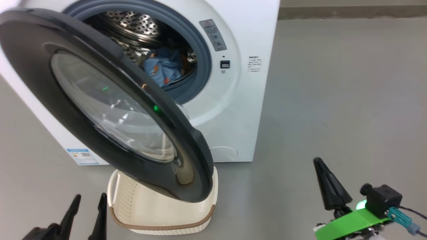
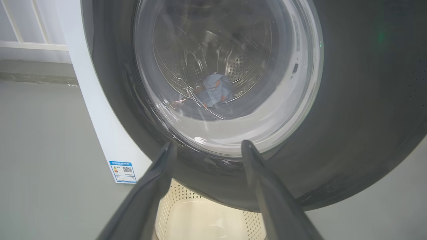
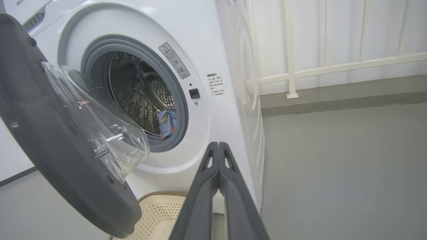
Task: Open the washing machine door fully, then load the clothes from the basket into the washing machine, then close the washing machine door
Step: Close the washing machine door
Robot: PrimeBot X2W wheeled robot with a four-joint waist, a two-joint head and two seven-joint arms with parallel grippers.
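the washing machine (image 1: 233,100) stood on the grey floor (image 1: 333,100) with its mouth uncovered, the grey seal (image 1: 204,56) ringing the steel drum (image 1: 136,23). the washing machine door (image 1: 33,83) hung partway open on the machine's left side, angled out toward the robot, black rim and bulging glass facing the head camera, its lower edge hanging over the basket (image 1: 160,226). the basket sat on the floor just in front of the machine, partly hidden under the door. the clothes (image 1: 163,66), a light blue bundle with orange prints, lay inside the drum near its lower front; in the left wrist view they showed through the door glass (image 2: 215,90), and in the right wrist view a bit of blue fabric (image 3: 166,123) sat at the seal's lower edge. the left gripper (image 1: 90,196) was low at the left, just beside the basket's left wall, its two fingers spread apart and holding nothing; from its own camera the left gripper (image 2: 208,144) pointed at the lower rim of the door, close to it, though contact could not be told. the right gripper (image 1: 317,161) stood well to the right over bare floor, apart from the machine, fingers pressed together on nothing, as the right wrist view (image 3: 218,144) confirmed. a blue label sticker (image 1: 82,156) sat low on the machine's front.
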